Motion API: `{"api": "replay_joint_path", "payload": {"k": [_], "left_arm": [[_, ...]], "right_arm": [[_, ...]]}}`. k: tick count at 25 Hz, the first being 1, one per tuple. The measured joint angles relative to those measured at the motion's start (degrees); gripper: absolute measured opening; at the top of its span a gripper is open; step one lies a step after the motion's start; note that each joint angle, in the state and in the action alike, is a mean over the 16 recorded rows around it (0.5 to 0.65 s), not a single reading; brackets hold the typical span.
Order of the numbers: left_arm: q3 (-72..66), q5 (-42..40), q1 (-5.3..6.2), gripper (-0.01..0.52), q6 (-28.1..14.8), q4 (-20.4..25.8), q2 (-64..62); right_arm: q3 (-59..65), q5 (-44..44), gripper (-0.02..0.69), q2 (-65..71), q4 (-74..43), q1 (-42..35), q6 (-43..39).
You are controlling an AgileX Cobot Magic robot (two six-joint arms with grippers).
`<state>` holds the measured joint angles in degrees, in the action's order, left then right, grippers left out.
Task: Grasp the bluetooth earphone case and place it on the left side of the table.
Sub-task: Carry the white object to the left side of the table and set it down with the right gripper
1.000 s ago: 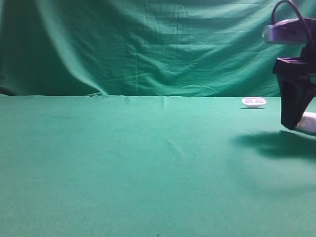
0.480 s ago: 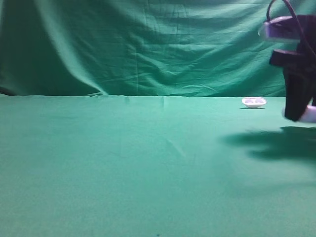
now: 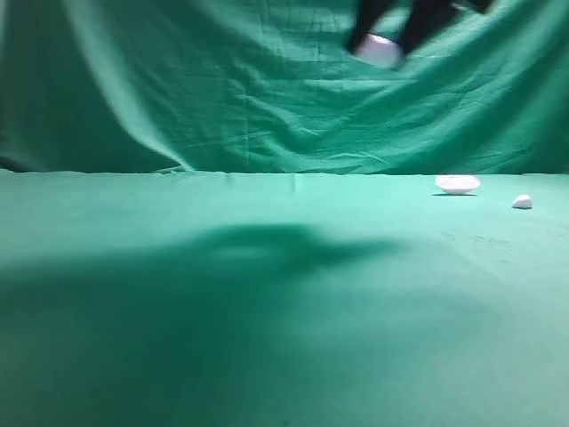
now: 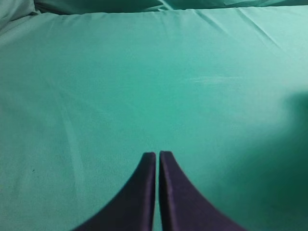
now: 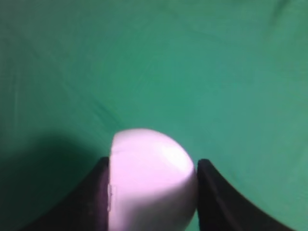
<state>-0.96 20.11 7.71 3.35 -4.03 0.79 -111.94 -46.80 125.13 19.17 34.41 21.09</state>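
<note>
High near the top of the exterior view, my right gripper (image 3: 382, 40) is shut on the white bluetooth earphone case (image 3: 377, 50), well above the green table (image 3: 267, 294). In the right wrist view the rounded white bluetooth earphone case (image 5: 151, 178) fills the space between my two dark fingers (image 5: 94, 197), which press on both its sides. My left gripper (image 4: 157, 154) is shut with nothing in it, low over bare green cloth; it does not show in the exterior view.
A shallow white dish (image 3: 457, 184) sits at the back right of the table. A tiny white blob (image 3: 522, 202) lies just right of it. A broad dark shadow (image 3: 258, 249) falls across the table's middle. Green backdrop (image 3: 222, 89) hangs behind.
My right gripper has lifted the case from the table at the far right and swung it up and leftward. The tiny white blob it hid now shows. The shadow has shifted left.
</note>
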Motion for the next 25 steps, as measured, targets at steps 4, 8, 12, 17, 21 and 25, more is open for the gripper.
{"api": "replay_joint_path", "payload": {"k": [4, 8, 12, 17, 21, 25], "left_arm": [[0.00, 0.00, 0.00, 0.000, 0.00, 0.00, 0.00], [0.00, 0.00, 0.00, 0.000, 0.00, 0.00, 0.00], [0.00, 0.00, 0.00, 0.000, 0.00, 0.00, 0.00], [0.00, 0.00, 0.00, 0.000, 0.00, 0.00, 0.00], [0.00, 0.00, 0.00, 0.000, 0.00, 0.00, 0.00], [0.00, 0.00, 0.00, 0.000, 0.00, 0.00, 0.00]], "right_arm": [[-6.97, 2.33, 0.328, 7.67, 0.03, 4.86, 1.08], [-11.13, 4.94, 0.328, 13.47, 0.09, 7.82, 2.09], [-12.88, 7.24, 0.334, 16.85, 0.20, 9.36, 2.92], [-13.19, 8.53, 0.411, 18.23, 0.22, 10.05, 3.31], [-13.20, 7.76, 0.490, 16.79, -0.67, 10.12, 3.33], [-13.22, 4.69, 0.528, 13.04, -2.82, 10.12, 3.30]]}}
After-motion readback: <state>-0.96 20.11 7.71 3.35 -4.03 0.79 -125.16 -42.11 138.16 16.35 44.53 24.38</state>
